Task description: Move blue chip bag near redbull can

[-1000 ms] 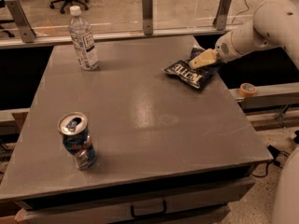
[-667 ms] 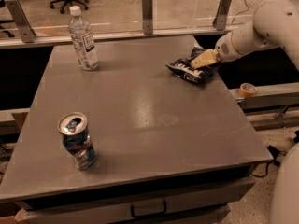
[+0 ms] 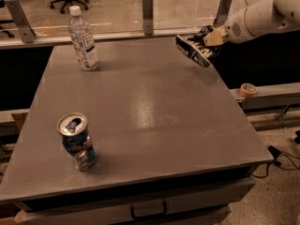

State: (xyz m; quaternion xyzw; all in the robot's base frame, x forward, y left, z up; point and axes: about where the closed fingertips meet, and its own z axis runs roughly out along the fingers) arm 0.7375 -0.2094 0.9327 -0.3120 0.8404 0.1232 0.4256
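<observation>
We hold the crinkled, dark blue chip bag (image 3: 193, 50) in our two-finger gripper (image 3: 206, 40), which sits at the end of the white arm (image 3: 262, 14) reaching in from the right. The fingers are clamped on the bag's right-hand end. The bag appears to hang in the air over the far right corner of the flat grey table (image 3: 140, 102), not resting on the surface. We judge that this height is what lets us carry it across without dragging it.

The bag's long axis runs from its far-left free end down toward the near-right. It tilts, because we grip one end and the rest juts out unsupported toward the table's middle. Its face with the white lettering is turned toward the camera.

The slim blue-and-silver redbull can (image 3: 77, 142) stands upright near the table's front left, pull-tab top up, well apart from the bag and diagonally across from it. A clear plastic bottle (image 3: 83, 39) with a white cap stands at the far left, away from that diagonal. A roll of tape (image 3: 247, 89) lies on the ledge to the right, off the table. We judge the carry is barely begun: almost the whole diagonal lies ahead.
</observation>
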